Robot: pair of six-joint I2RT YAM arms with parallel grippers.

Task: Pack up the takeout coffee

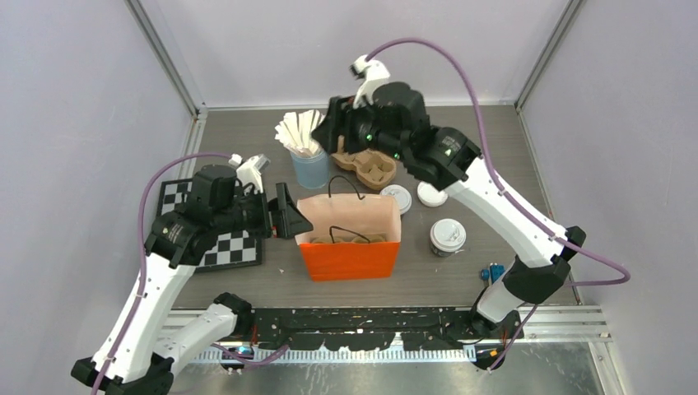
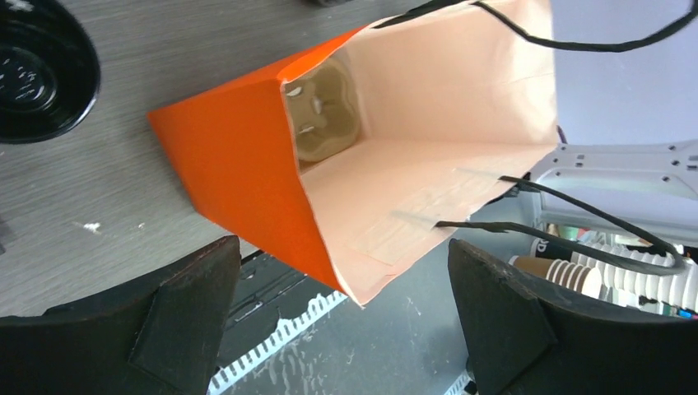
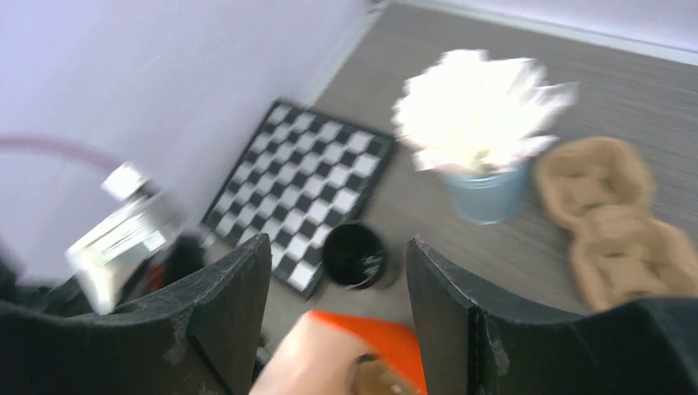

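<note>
Left gripper and right gripper fingers gape empty; the coffee cup looks light and crushable, best pinched gently mid-wall.

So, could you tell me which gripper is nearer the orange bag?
Left. The left gripper sits left of the orange bag; the right gripper hangs farther back.

Matt black plastic forms the fingers of the left gripper. Just past their tips, the tall orange paper bag is smooth and matt outside, pale peach and uncoated inside — strips of clear tape lie on that lining, beside thin black cord handles. Deep inside sits a brown moulded-pulp cup tray, rough and fibrous. Beneath the fingers the grey tabletop looks like matt wood-grain laminate. Ahead of the right gripper, off to one side, a tan pulp carrier looks equally coarse.
</note>
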